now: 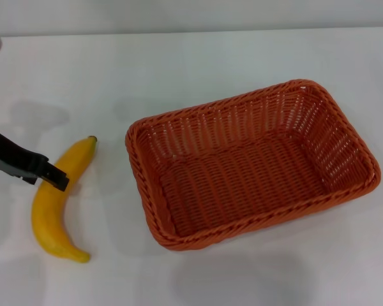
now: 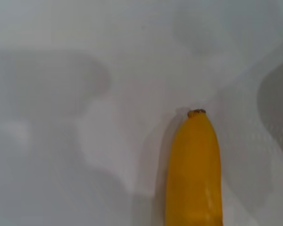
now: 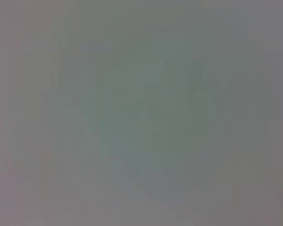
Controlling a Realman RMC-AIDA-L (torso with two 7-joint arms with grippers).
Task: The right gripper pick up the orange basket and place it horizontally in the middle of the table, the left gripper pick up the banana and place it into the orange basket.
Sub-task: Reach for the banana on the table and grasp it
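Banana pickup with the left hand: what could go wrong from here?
The left hand meets the banana near its upper third, not the middle, so the smooth curved fruit may pivot or slip when lifted. The orange basket rim sits close by; a low carry might clip it. The right hand is out of view.

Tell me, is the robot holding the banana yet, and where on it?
It cannot be told. The left gripper is near the upper third of the banana, which lies on the table beside the orange basket.
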